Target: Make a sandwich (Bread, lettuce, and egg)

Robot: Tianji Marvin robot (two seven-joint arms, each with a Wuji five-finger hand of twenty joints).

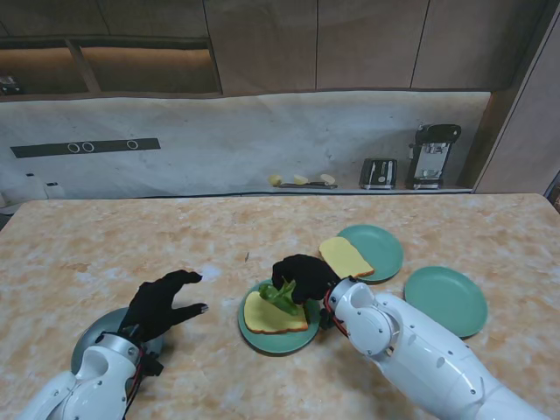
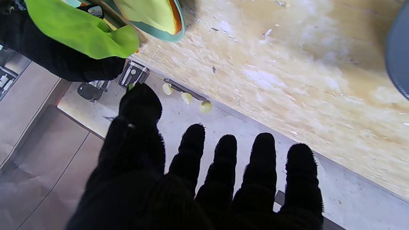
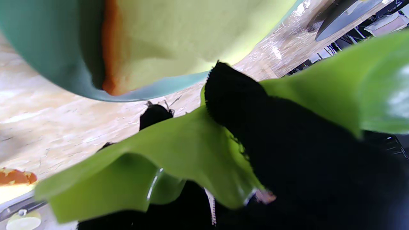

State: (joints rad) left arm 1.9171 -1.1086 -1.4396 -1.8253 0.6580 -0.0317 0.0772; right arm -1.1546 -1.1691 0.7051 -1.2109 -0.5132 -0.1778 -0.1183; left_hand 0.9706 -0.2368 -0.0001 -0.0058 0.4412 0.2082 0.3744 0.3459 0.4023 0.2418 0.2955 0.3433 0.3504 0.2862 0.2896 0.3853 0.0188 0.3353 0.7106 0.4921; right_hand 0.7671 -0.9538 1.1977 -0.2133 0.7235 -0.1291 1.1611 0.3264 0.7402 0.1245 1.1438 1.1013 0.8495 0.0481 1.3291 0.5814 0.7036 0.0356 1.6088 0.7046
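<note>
stand: right hand (image 1: 302,276) pinching lettuce (image 1: 282,296) over bread (image 1: 273,315) on plate (image 1: 254,334); left hand (image 1: 162,302) spread, holding nothing | left wrist: I see leaf overhanging plate rim, may land off-centre | right wrist: leaf draped round fingers (image 3: 236,92), may cling on release

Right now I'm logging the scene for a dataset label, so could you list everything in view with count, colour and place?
Round teal plates: three; one in front of the right arm, one farther away, one at right with nothing on it.
Yellow bread slices with brown crust: two; one on the near plate, one on the farther plate.
Green lettuce leaf: one; held over the near bread slice.
Grey round dish: one; near left, partly hidden by the left arm.
Beige marbled table: one.
Dark appliances: two; on the back counter.
Left hand: black glove, fingers spread, holding nothing.
Right hand: black glove, holding the lettuce.
</note>
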